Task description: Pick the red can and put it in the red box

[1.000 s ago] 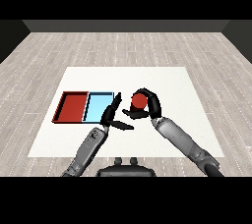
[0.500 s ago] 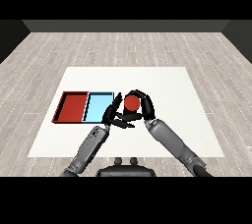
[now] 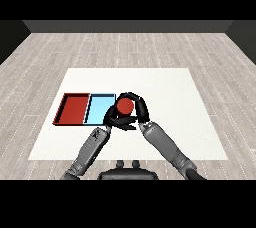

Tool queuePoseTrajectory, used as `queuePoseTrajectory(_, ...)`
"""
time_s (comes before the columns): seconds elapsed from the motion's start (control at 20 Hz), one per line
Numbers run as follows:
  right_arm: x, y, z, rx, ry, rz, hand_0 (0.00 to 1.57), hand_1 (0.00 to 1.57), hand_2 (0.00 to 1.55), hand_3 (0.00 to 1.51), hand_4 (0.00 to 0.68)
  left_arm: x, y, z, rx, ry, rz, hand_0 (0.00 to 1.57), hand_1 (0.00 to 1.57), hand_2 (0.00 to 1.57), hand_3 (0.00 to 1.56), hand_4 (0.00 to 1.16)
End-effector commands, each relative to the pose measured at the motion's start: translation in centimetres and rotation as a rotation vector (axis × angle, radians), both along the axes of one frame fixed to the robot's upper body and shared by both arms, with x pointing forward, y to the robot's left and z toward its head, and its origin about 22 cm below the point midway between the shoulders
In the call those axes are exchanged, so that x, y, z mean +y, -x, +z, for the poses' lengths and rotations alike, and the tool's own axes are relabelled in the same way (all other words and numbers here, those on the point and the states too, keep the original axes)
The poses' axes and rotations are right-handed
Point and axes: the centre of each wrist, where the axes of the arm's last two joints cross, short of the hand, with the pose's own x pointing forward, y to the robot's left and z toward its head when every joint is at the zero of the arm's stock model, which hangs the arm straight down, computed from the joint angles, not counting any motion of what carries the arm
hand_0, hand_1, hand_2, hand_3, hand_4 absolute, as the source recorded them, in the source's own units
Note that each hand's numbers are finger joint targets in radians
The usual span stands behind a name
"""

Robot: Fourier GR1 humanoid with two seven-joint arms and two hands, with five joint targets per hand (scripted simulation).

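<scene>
Red can (image 3: 124, 105) in curled right hand (image 3: 138, 108)

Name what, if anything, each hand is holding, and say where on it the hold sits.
The right hand holds the red can, its fingers curled round the can's side. Whether the left hand holds anything cannot be told.

On the white counter (image 3: 165, 87), the right hand (image 3: 136, 111) curls round the red can (image 3: 124, 105), holding it at the right edge of the light blue tray (image 3: 98, 110). The red tray (image 3: 74, 109) lies touching the blue one at its 9 o'clock side. The left hand (image 3: 111, 117) sits at about 7 o'clock from the can, just beside the right hand; its fingers cannot be made out clearly.
</scene>
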Motion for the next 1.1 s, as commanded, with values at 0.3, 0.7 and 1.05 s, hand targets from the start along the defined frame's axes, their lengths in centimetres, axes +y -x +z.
queuePoseTrajectory(0.3,2.7,1.2,-1.2,-0.032,-0.016,0.047,1.48,1.48,1.44,1.38,0.531,-0.7,0.7,1.8,0.071,0.012,0.212,1.52,1.52,1.47,1.14,0.66)
queuePoseTrajectory(0.7,1.3,0.4,0.1,-0.014,-0.007,0.058,1.50,1.50,1.45,1.38,0.529,-0.7,0.7,0.7,0.105,0.009,0.258,1.57,1.57,1.50,1.35,0.75)
queuePoseTrajectory(1.05,0.9,-1.7,-1.5,0.018,-0.004,0.026,1.42,1.42,1.41,1.37,0.512,-0.2,1.0,1.9,0.024,0.049,0.271,1.57,1.57,1.54,1.45,0.96)
